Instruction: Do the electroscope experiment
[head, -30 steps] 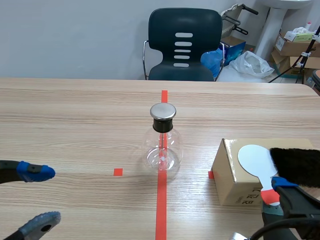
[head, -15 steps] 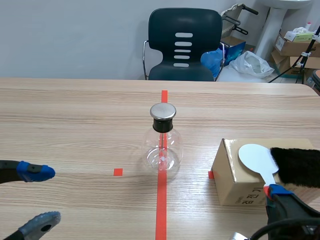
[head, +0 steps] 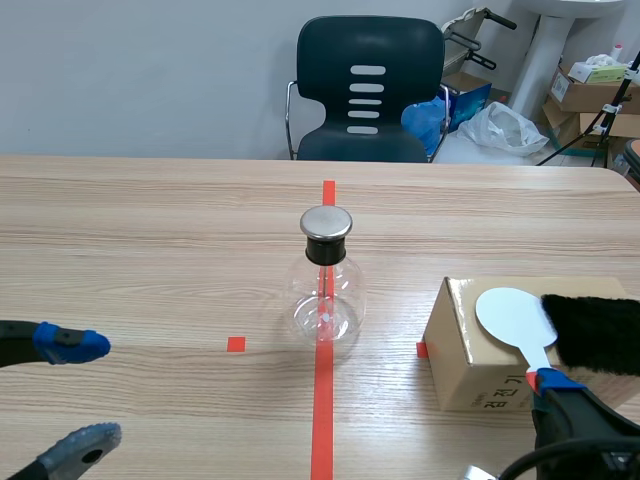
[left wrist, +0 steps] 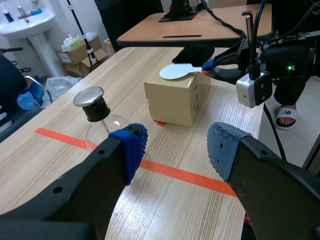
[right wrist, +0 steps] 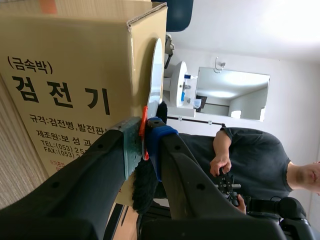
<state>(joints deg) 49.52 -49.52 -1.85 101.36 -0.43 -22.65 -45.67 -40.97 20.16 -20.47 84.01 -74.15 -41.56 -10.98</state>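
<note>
Because the paddle (head: 512, 316) lies on the box (head: 455, 352) with its red handle poking over the edge, the right gripper (right wrist: 144, 135) is pinched tight on that handle, while the left gripper (head: 80, 392) hangs open, well apart from the flask (head: 325, 292) standing mid-table.

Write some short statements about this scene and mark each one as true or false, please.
1. The flask stands on the red tape line. True.
2. The left tool holds the flask. False: it is open and apart from the flask.
3. The paddle is over the box. True.
4. The right tool is open. False: it is shut on the paddle's handle.
5. The fur lies beside the flask. False: it lies on the box.
</note>
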